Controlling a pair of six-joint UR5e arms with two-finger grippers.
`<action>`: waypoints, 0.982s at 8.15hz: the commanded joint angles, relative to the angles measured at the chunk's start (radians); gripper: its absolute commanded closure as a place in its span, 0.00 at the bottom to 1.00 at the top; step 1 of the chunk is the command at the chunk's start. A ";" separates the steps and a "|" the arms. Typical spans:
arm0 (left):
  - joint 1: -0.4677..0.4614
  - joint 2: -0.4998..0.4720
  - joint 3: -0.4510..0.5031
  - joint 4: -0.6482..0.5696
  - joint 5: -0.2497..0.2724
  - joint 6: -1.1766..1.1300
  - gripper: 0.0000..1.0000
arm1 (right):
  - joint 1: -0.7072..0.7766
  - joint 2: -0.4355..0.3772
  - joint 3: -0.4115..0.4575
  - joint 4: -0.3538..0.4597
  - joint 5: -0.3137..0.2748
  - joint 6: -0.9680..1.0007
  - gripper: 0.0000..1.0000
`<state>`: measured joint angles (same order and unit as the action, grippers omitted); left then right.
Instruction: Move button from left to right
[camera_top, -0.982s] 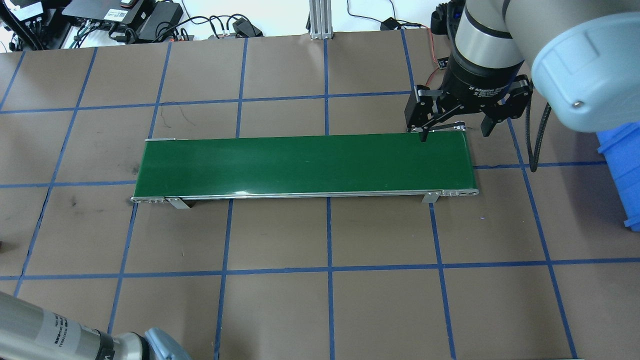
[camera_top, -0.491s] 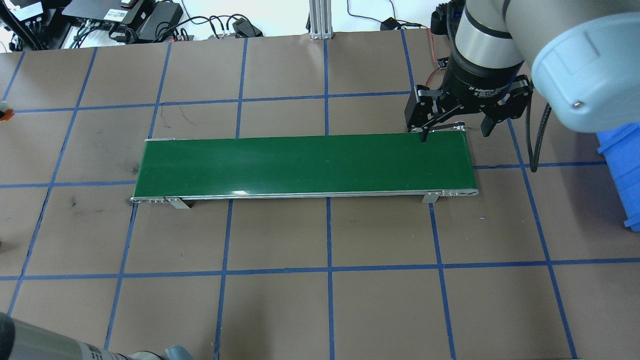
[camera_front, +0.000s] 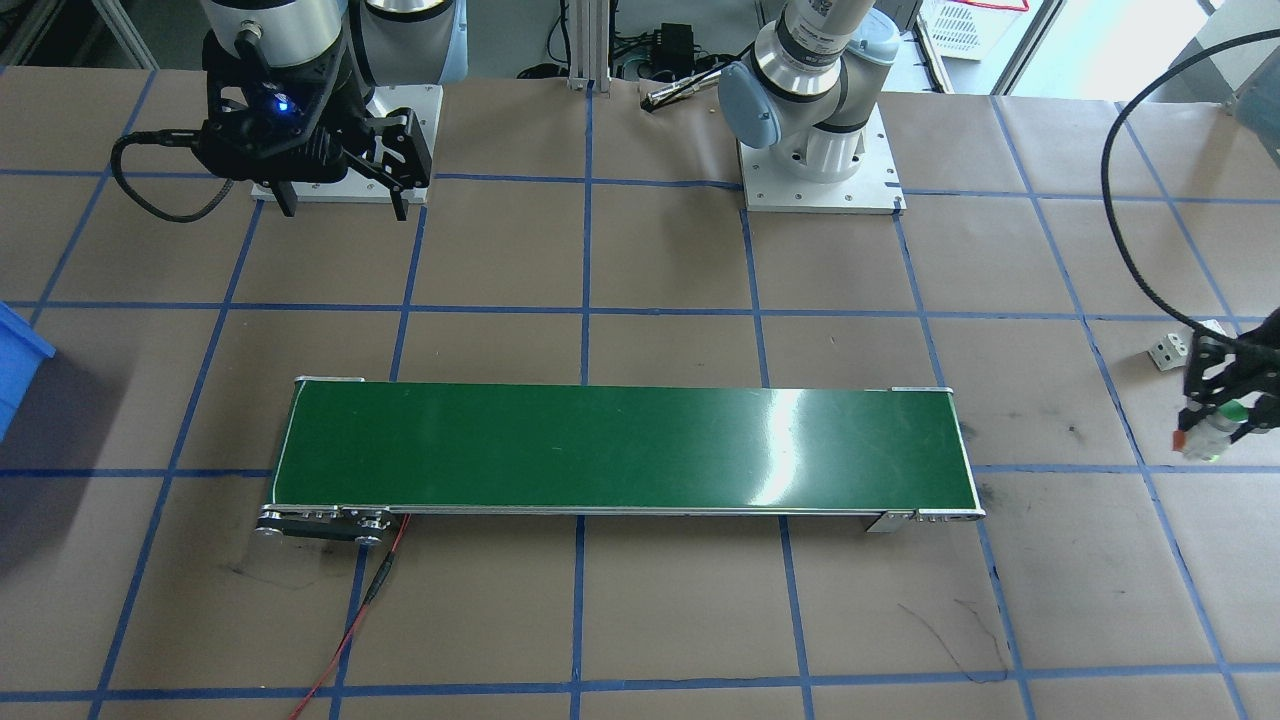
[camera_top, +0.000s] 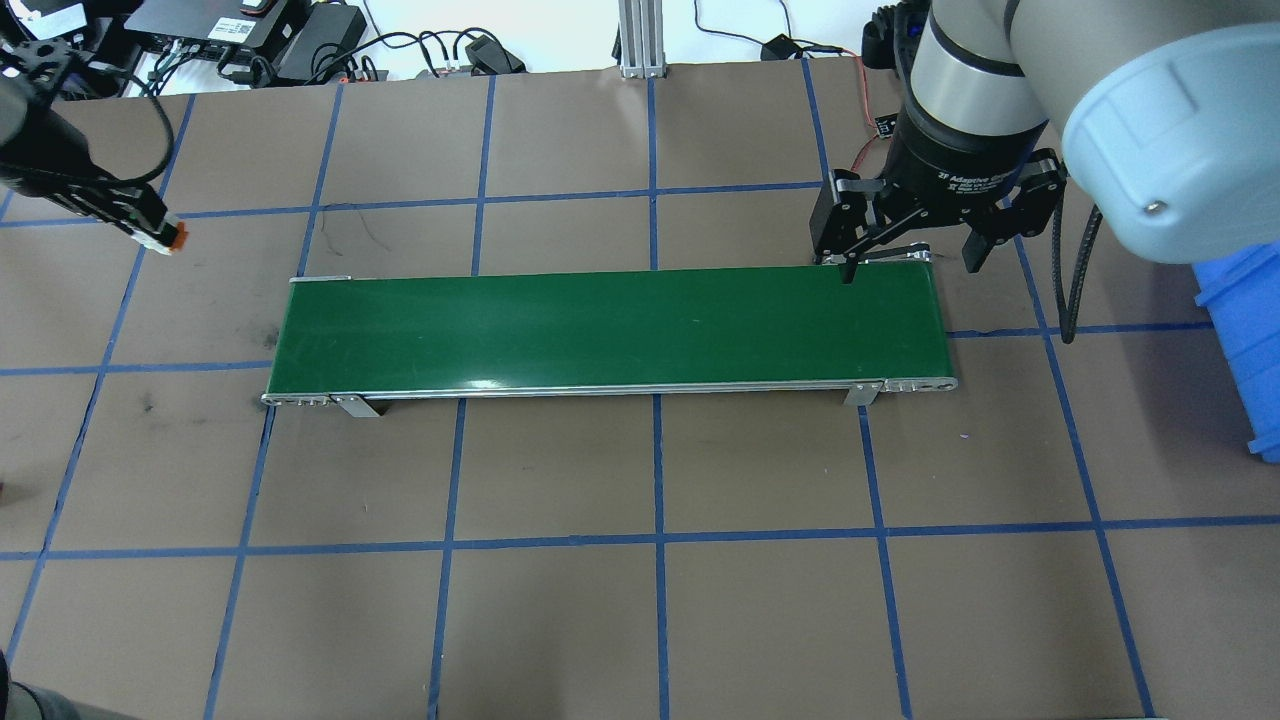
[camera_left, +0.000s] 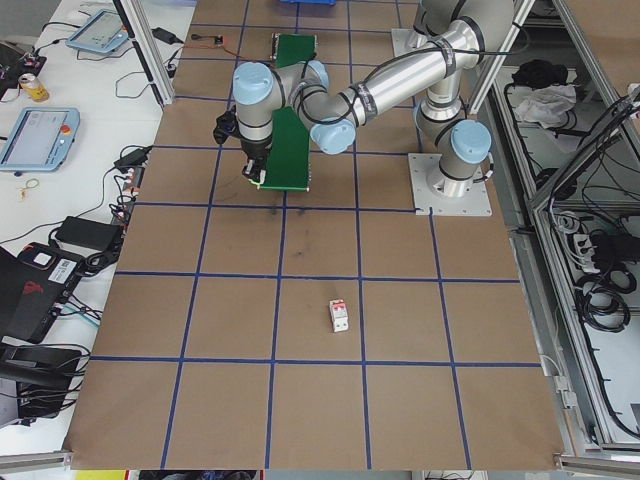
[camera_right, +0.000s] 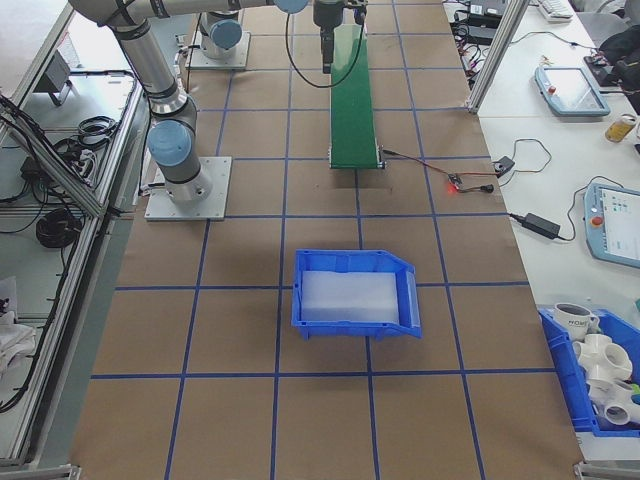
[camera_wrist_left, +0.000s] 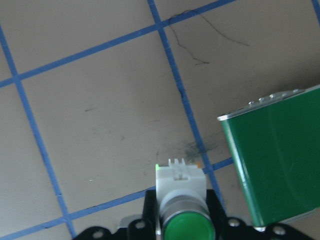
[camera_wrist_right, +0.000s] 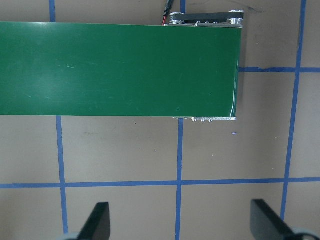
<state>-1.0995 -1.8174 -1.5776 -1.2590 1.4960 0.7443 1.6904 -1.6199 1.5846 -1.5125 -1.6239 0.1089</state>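
- The button (camera_wrist_left: 181, 200) has a round green cap in a silver collar on a white blocky body, with a bit of orange at its base (camera_top: 177, 237).
- It is gripped in the left claw (camera_top: 150, 228), lifted off the brown surface (camera_top: 560, 620), cap facing back toward the wrist camera.
- It hangs beyond the left end of the green conveyor (camera_top: 610, 328), well apart from it.
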 joint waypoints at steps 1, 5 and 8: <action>-0.187 -0.002 -0.036 0.004 0.006 -0.294 1.00 | 0.000 0.000 0.000 0.000 -0.002 0.000 0.00; -0.206 -0.045 -0.125 0.004 0.026 -0.393 1.00 | 0.000 0.000 0.000 0.000 -0.002 0.000 0.00; -0.204 -0.046 -0.150 0.003 0.043 -0.488 1.00 | 0.000 0.000 0.000 0.000 0.001 0.000 0.00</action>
<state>-1.3035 -1.8611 -1.7164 -1.2555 1.5324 0.3134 1.6904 -1.6199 1.5846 -1.5125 -1.6246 0.1089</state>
